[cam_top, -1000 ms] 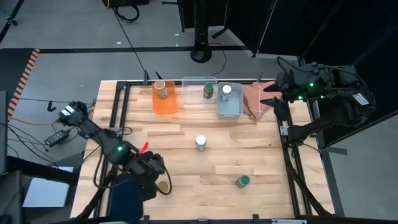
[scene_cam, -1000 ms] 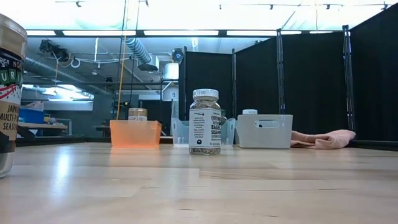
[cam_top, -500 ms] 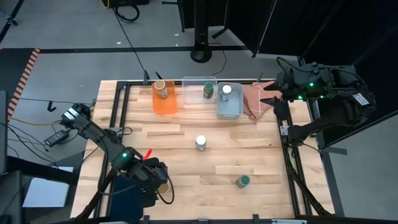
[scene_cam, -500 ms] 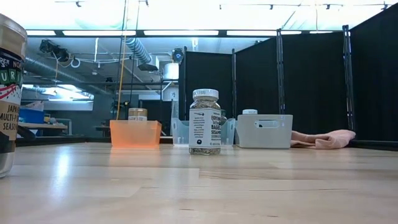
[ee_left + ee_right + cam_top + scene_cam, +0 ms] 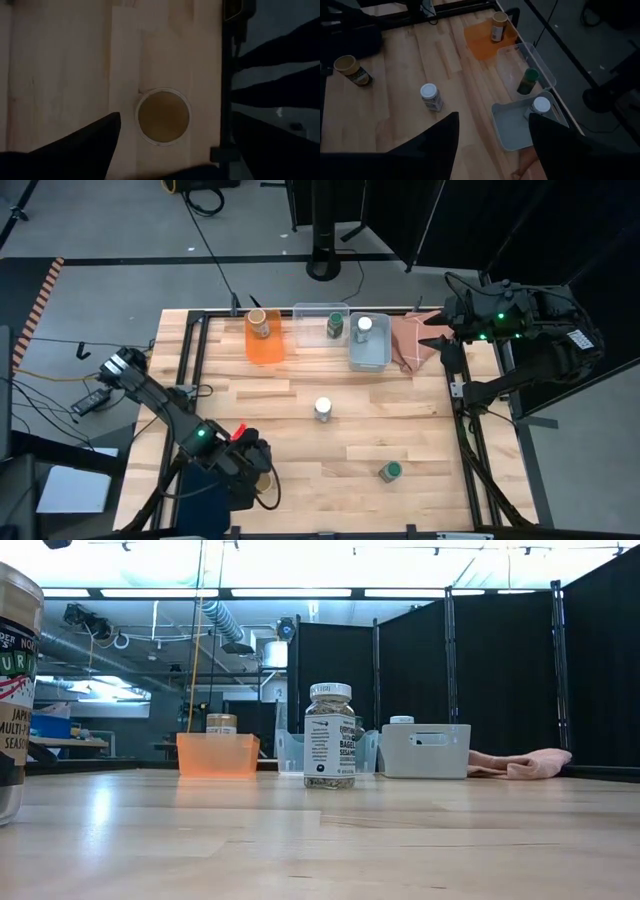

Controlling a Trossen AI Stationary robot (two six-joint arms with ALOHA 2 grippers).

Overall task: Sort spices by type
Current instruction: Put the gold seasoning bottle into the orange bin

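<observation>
Now my left fingers (image 5: 165,150) hang over the lower left of the desk (image 5: 330,450) in the high view, spread wide, one dark finger on each side of a tan-lidded jar (image 5: 163,116) that stands upright near the desk's edge; I am not touching it. My right fingers (image 5: 492,140) wait at the upper right of the high view, beside a pink cloth (image 5: 408,340), parted with nothing between them.

Along the top edge of the desk sit three bins. Leftmost is the orange bin (image 5: 264,345), holding the other tan-lidded jar (image 5: 259,323). Next is the clear bin (image 5: 312,315), with a green-lidded jar (image 5: 335,326) in it. Then comes the pale-blue bin (image 5: 368,352), holding a white-lidded jar (image 5: 363,327). Out on the open desk, a second white-lidded jar (image 5: 323,409) stands near the middle, and a second green-lidded jar (image 5: 389,471) lies lower right of it.
</observation>
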